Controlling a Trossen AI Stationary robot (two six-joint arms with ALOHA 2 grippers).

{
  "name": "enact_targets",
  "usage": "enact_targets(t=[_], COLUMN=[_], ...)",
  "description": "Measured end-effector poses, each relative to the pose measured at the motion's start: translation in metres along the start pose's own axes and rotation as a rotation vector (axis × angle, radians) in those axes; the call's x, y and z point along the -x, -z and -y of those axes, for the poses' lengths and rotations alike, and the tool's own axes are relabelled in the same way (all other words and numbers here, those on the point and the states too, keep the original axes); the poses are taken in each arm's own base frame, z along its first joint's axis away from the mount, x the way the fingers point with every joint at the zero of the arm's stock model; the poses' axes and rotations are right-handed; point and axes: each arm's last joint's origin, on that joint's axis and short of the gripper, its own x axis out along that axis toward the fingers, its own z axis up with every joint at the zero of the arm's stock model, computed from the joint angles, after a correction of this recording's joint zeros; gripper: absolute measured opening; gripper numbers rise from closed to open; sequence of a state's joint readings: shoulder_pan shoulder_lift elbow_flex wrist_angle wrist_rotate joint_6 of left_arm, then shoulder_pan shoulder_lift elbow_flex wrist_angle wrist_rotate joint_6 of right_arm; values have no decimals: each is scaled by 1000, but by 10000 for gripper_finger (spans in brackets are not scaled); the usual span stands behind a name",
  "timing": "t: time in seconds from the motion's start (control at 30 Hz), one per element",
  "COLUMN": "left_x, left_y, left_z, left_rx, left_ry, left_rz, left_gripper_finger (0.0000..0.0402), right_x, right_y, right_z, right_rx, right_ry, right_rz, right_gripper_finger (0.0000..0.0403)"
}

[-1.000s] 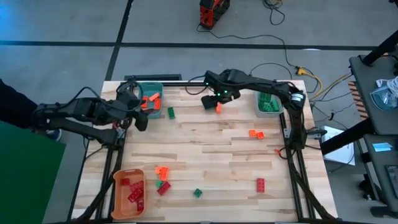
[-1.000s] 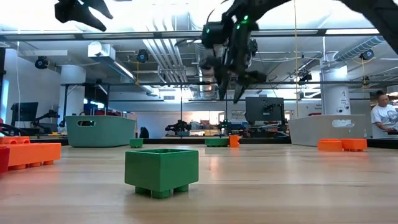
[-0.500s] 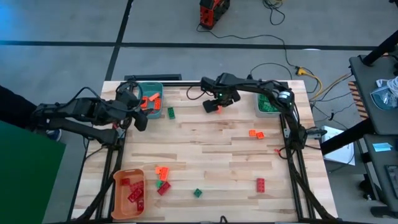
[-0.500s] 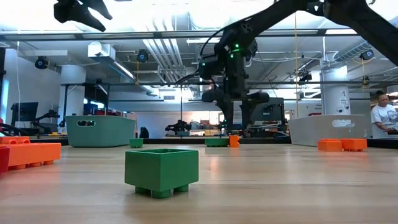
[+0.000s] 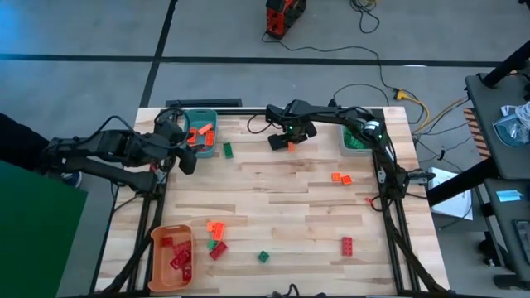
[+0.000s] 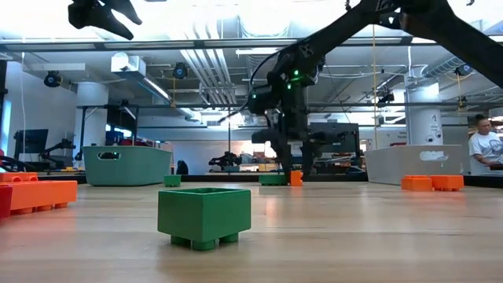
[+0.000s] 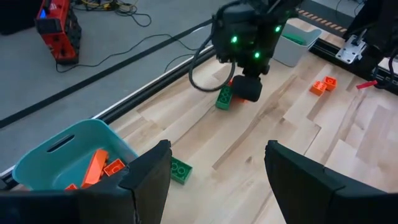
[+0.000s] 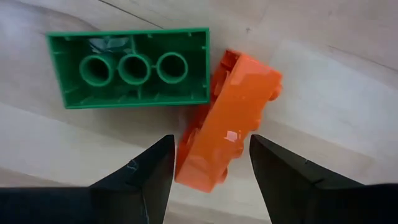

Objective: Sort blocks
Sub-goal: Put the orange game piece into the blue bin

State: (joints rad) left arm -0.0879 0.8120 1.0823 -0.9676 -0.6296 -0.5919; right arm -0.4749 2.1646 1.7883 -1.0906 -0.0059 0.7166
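An orange block lies tilted on the wooden table, against an upturned green block, at the far middle. My right gripper is open and low over the table. Its fingers stand on either side of the orange block's end. I cannot tell whether they touch it. My left gripper is open and empty, raised beside the teal bin at the far left.
The teal bin holds orange blocks. A grey bin at the far right holds green ones, an orange bin at the near left red ones. Loose blocks lie at the left, right and near side.
My right gripper has come down from well above the table to just over it, shifting slightly toward the near edge, and now straddles the orange block. The blocks have stayed in place.
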Motion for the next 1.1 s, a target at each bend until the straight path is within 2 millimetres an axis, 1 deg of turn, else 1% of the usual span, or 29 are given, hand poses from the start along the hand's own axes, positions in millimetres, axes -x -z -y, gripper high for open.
enact_targets(t=[0.13, 0.27, 0.37, 0.57, 0.8, 0.87, 0.9, 1.0, 1.1], left_x=[0, 0, -1, -1, -1, -1, -1, -1, 0], left_y=[0, 0, 0, 0, 0, 0, 0, 1, 1], left_z=[0, 0, 1, 1, 1, 1, 1, 3, 8], left_rx=[1, 3, 2, 2, 3, 8, 10, 7, -22], left_ry=[0, 0, -1, -1, 0, 5, 10, 59, 208], left_rz=[0, -1, -3, -3, -4, -7, -10, -42, -106], left_gripper_finger=[233, 233, 233, 233, 233, 233, 233, 233, 233], right_x=[-5, -6, -6, -7, -6, 0, 7, 39, 73], right_y=[0, 0, 0, 0, 2, 5, 7, 16, 30], right_z=[-1, 0, 0, 0, 1, 4, 5, 8, 11], right_rx=[10, 14, 26, 55, 89, 100, 105, 126, 164], right_ry=[9, 11, 11, 14, 24, 36, 38, 11, -20], right_rz=[-3, -4, -4, -4, -17, -31, -33, 1, 44], right_gripper_finger=[198, 182, 157, 87, 86, 86, 86, 86, 86])
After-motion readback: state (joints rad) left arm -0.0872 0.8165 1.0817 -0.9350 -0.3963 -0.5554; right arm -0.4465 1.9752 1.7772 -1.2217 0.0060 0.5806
